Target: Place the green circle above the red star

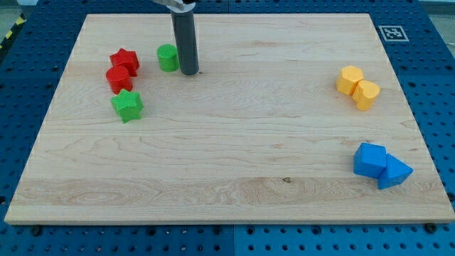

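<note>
Standing just beside the green circle (168, 57), on the side toward the view's right, my tip (188, 72) rested on the wooden board (234, 142). It looked close enough to touch the circle, but I could not tell if it really did. I think it stood there because a push from that side would slide the circle toward the view's left, where the red star (125, 60) sat. The star was near the circle, a little farther to the view's left, so the circle was beside it and not above it yet. It would need to go up and over, toward the view's top edge.

A second red block (118, 77) sat touching the star, just below it. A green star (127, 105) lay below that one. Those two were close and could get bumped by a careless push.

Far off on the view's right sat two yellow blocks (357, 87) pressed together, and two blue blocks (380, 166) lower down.

I had no fingers to open or close. My rod held nothing. It could only push.
</note>
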Available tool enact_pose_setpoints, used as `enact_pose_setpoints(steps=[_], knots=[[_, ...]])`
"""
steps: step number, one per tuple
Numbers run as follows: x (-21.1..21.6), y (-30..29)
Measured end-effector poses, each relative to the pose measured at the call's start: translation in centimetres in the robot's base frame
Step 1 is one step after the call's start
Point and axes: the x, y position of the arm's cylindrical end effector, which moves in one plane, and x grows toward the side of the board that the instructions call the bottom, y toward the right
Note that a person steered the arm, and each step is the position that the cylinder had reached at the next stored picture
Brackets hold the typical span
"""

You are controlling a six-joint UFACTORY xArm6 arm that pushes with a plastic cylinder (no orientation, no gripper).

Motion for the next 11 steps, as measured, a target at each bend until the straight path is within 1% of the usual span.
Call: enact_pose_setpoints(steps=[1,2,3,4,5,8,11], knots=[[-2.8,-0.2],[-3.3,-0.6],[-2.7,0.2],[-0.8,1.1],[-0.5,1.1],[-0.5,-0.6],[-2.6,-5.2]])
